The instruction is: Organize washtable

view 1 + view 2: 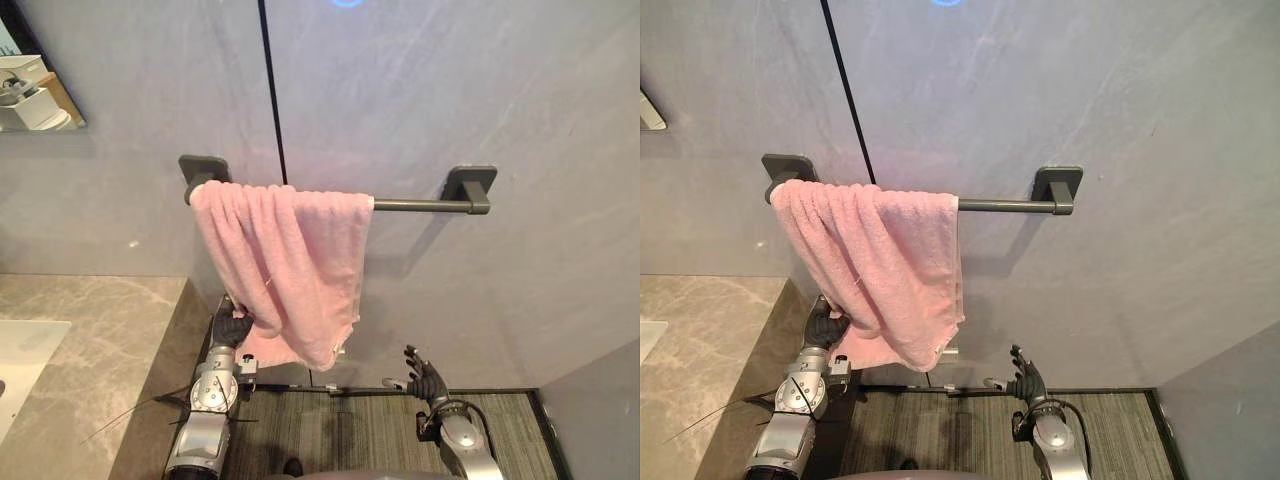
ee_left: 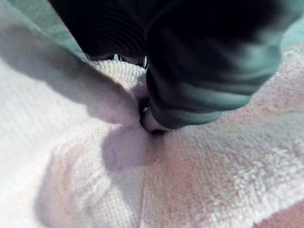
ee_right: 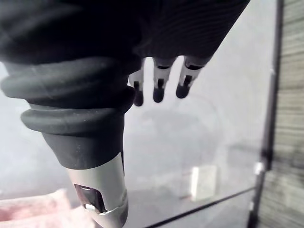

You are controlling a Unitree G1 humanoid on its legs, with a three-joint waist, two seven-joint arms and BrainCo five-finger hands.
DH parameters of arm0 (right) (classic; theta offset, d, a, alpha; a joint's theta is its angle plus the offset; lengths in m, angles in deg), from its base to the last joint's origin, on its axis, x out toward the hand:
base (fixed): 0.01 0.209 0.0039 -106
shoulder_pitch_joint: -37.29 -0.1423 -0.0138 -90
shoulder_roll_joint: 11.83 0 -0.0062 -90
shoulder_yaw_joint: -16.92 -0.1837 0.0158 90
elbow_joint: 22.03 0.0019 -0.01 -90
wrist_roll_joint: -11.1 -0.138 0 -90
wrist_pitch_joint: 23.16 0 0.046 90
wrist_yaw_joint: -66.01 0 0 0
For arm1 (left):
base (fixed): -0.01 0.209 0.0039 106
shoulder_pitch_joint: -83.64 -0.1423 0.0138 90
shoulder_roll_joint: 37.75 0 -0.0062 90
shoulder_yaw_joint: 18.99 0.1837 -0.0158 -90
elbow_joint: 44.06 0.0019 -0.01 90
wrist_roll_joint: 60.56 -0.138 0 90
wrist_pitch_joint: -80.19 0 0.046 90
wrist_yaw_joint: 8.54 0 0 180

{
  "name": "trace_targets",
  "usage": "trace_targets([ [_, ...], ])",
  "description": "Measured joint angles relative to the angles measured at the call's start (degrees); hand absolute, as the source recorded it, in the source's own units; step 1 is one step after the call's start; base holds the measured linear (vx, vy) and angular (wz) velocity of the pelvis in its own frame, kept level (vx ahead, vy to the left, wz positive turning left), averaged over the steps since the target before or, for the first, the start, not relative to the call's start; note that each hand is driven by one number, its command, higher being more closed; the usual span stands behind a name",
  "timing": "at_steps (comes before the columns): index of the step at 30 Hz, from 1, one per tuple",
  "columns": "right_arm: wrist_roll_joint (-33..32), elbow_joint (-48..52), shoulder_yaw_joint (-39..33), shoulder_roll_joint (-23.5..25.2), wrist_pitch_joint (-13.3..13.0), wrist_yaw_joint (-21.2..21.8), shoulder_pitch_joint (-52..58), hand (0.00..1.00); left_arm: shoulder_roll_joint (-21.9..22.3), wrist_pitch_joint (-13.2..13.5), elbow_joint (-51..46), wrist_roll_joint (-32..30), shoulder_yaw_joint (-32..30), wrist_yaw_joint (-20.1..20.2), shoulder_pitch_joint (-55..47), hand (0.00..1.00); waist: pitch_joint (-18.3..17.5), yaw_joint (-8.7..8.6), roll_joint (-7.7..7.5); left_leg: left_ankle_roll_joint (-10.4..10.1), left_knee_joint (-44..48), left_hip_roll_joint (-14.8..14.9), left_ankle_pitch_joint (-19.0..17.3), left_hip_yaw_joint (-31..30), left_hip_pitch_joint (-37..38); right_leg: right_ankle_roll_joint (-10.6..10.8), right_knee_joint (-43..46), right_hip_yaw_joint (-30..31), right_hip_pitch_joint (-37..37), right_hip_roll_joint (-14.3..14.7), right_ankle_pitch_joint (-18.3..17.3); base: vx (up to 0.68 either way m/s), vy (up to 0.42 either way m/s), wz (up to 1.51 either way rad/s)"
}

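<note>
Likely the straightening step: left robot hand (image 1: 232,327) pinches the pink towel (image 1: 290,260) hanging above it; right robot hand (image 1: 425,380) is spread, empty. Next calls for an even downward pull.

One pink towel (image 1: 290,260), one towel bar (image 1: 420,205), one marble counter (image 1: 100,330)

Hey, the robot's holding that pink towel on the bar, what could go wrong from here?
1. The left hand pinches the lower edge of the pink towel. A pull could drag it off the towel bar, where it hangs bunched at the left end.
2. The right hand is open and apart from the towel, so probably nothing would catch it before the floor.
</note>
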Motion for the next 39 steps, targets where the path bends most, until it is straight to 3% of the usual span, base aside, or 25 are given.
trace_targets([
  [11,-1.54,21.77,0.37,-1.86,-2.9,3.17,4.59,0.0,0.07,0.04,-6.83,-0.1,-2.56,-1.12,-0.15,1.0,0.26,-0.16,0.24,0.14,0.06,-0.04,-0.2,1.64,0.09,0.15,0.82,1.69,-1.13,-0.24,0.12,-0.04,-0.003,-0.08],
  [16,-3.5,26.53,2.61,-3.68,-3.85,5.24,3.91,0.0,0.16,0.04,-7.16,-0.1,-2.75,-1.1,-0.15,1.0,0.25,-0.09,0.24,0.15,0.07,-0.04,-0.19,1.64,0.2,0.16,0.91,1.68,-1.1,-0.23,0.1,-0.01,-0.003,0.0],
  [29,-4.16,25.92,9.0,-4.51,-4.07,3.84,-6.12,0.0,2.44,0.28,-9.27,0.08,-1.58,-1.13,-0.12,1.0,0.11,0.15,0.35,0.18,0.07,-0.33,-0.12,0.49,0.19,0.41,1.7,0.79,-0.95,-0.45,-0.43,-0.03,-0.014,0.04],
  [39,-6.59,14.61,11.71,-4.85,-3.66,2.66,-13.38,0.0,3.8,0.4,-9.43,2.0,1.24,-1.03,-0.09,1.0,-0.91,0.39,1.47,0.24,0.06,-0.47,0.42,-1.81,-0.76,0.23,2.2,-1.58,-0.97,-0.5,-1.06,-0.02,-0.025,0.12],
])
